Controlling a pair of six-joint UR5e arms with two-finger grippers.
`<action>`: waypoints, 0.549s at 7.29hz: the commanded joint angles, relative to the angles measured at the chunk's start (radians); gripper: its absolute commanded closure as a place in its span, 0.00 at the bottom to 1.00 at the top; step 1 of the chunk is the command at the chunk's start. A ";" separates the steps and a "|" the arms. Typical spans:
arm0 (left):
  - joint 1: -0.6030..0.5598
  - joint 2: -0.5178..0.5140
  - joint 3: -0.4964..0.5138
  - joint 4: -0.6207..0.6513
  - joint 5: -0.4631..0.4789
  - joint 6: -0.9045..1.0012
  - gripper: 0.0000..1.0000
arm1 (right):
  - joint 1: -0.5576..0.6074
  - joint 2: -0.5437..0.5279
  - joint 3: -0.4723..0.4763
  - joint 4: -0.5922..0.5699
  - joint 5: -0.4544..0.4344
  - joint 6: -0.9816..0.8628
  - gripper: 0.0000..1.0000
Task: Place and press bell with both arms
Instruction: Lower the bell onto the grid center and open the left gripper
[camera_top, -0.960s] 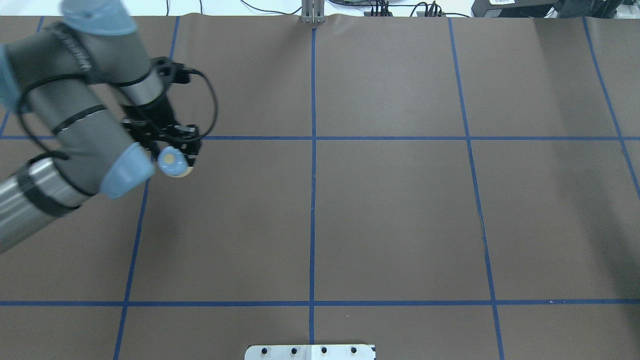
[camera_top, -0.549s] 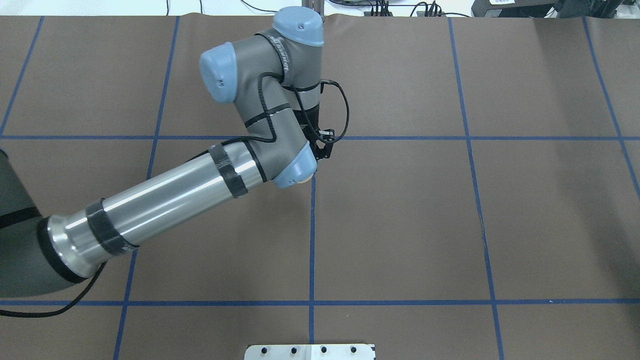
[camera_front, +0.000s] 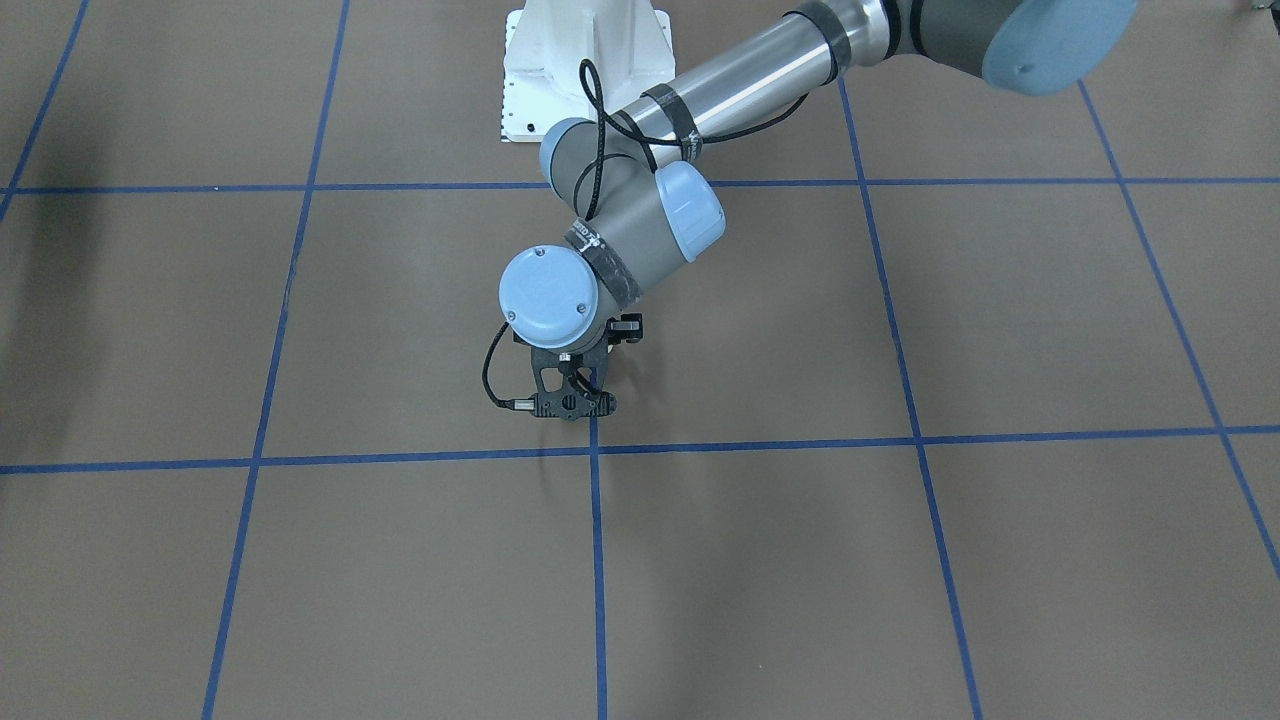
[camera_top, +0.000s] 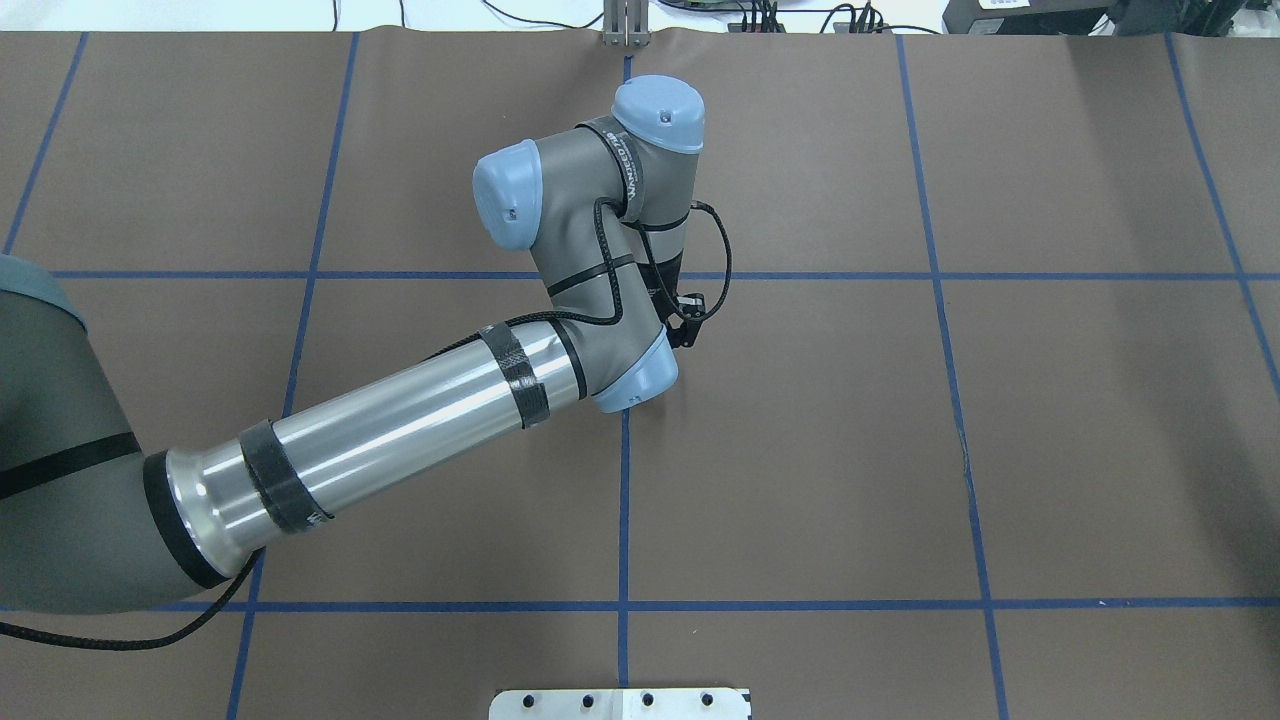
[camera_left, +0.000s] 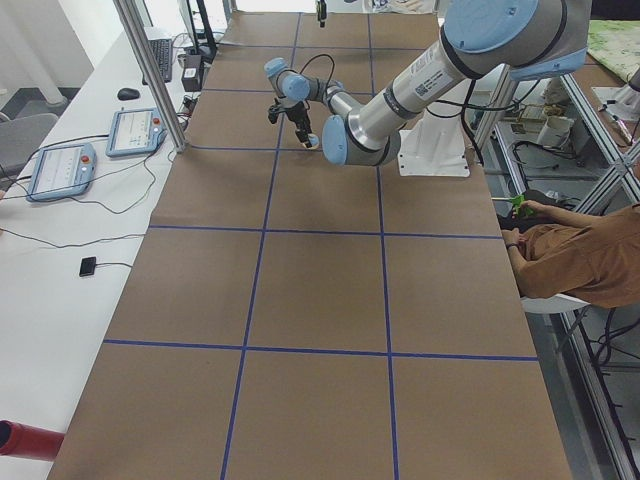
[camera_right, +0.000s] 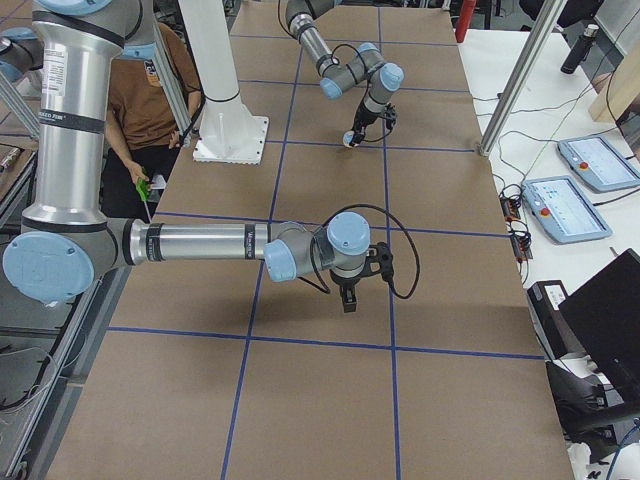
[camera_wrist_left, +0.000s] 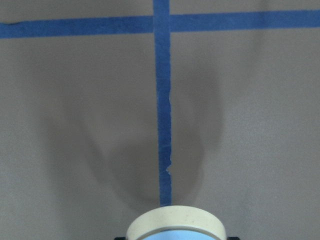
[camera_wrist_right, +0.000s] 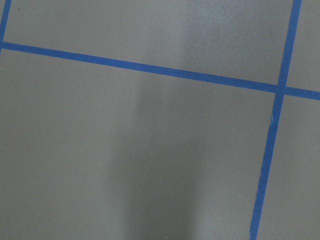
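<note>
Most of bell (camera_wrist_left: 175, 222) cut off below (only cream rim, blue sliver), right hand (camera_right: 347, 303) too small to judge

Left arm (camera_top: 400, 440) polished metal; table (camera_top: 800, 450) matt brown.

Bell (camera_wrist_left: 175, 220): cream base rim, light-blue dome, upright, at 6 o'clock in the left wrist view, carried at the tip of the left arm (camera_top: 400, 430). That arm enters the overhead view from 8 o'clock. Right arm (camera_right: 200, 242): outstretched, tip pointing down, well apart.
</note>
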 joint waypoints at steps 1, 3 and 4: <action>-0.004 0.001 0.017 -0.003 0.005 0.004 0.56 | -0.010 0.006 0.001 0.002 0.002 0.002 0.00; -0.002 0.004 0.023 -0.026 0.005 -0.005 0.24 | -0.018 0.016 0.001 0.000 -0.001 0.000 0.00; 0.002 0.004 0.023 -0.027 0.003 -0.008 0.20 | -0.019 0.016 0.001 0.000 -0.003 0.000 0.00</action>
